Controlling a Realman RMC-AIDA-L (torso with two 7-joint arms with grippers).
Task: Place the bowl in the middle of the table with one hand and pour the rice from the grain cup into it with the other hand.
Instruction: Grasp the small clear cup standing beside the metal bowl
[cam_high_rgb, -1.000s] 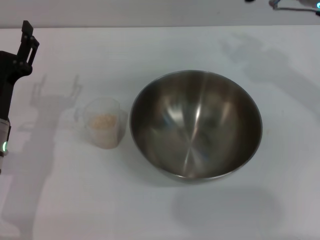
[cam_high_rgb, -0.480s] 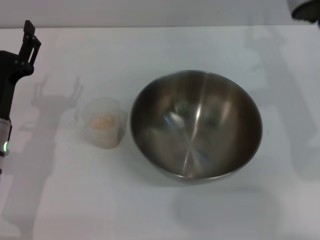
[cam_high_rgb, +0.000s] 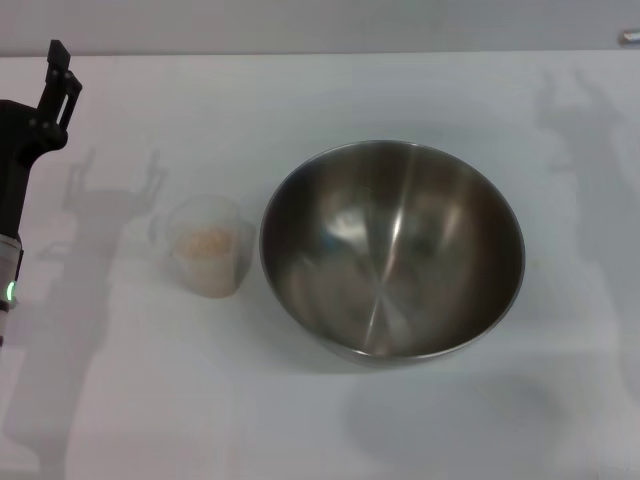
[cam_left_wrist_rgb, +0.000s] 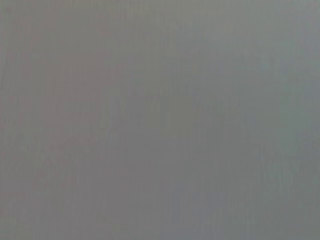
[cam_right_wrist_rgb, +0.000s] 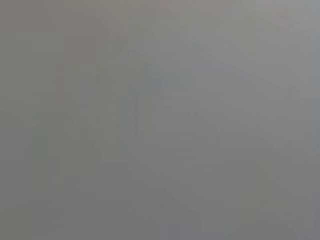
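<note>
moved: the right arm is gone from the far right corner of the head view, only a sliver at the edge remains; bowl, cup and left arm sit where they were
bowl (cam_high_rgb: 392, 250): empty, upright on the table (cam_high_rgb: 300, 420), roughly centred, slightly right of middle
cup (cam_high_rgb: 208, 246): upright just left of the bowl, a narrow gap between them, no contact visible; handle on the side away from the bowl, toward the left arm
rice (cam_high_rgb: 207, 242): all in the cup, none in the bowl
left gripper (cam_high_rgb: 57, 85): at the left edge, raised, holds nothing; fingers seen edge-on, spread open
right gripper: out of view, state unknown
wrist views: flat grey, nothing to read
key relation: the cup lies to the right of the left gripper and nearer the robot, between gripper and bowl; the left arm is clearly the nearer one
stage (judgement): bowl placement looks done, pour not started
next (judgement): left arm reaches right and down to the cup, takes it from the handle side, lifts, tips rightward over the bowl rim
risk (judgement): cup is light and close to the bowl; a sideways nudge could knock it into the rim and spill
</note>
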